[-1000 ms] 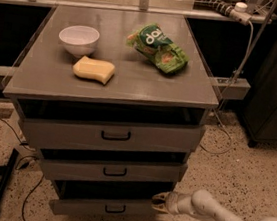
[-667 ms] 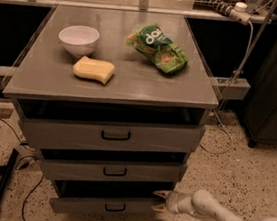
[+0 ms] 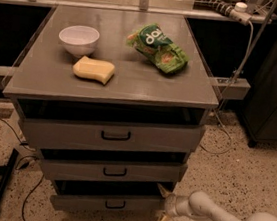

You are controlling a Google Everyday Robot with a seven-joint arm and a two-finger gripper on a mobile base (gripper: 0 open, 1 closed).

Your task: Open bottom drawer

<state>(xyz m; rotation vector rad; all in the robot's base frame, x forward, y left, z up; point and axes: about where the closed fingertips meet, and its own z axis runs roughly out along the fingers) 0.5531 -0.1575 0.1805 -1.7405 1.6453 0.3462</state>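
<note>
Reaching in low from the right, I hold my gripper [image 3: 161,204] just at the right end of the bottom drawer [image 3: 82,204], close to the speckled floor [image 3: 250,181]. The jaws stand apart, one finger up by the drawer's top corner and the other lower down at its side, with nothing clasped between them. My white arm [image 3: 211,215] runs back toward the lower right, nearly level, because this drawer is the lowest of the three and I have to come at it from down here.

The bottom drawer sits under the middle drawer [image 3: 146,172] and the top drawer [image 3: 155,137], with a dark gap showing above its grey front. I judge it to be out only a little, if at all. Its small black handle [image 3: 115,205] is at the centre of the front, well to the left of my claw, so I am placed at the edge, not at the bar. I think that is so I can hook the side of the front and draw it outward.

On the cabinet top [image 3: 131,89] rest a white bowl [image 3: 78,39], a yellow sponge [image 3: 93,70] and a green chip bag [image 3: 158,48]. They lie flat and apart, so a gentle pull below should not upset them
</note>
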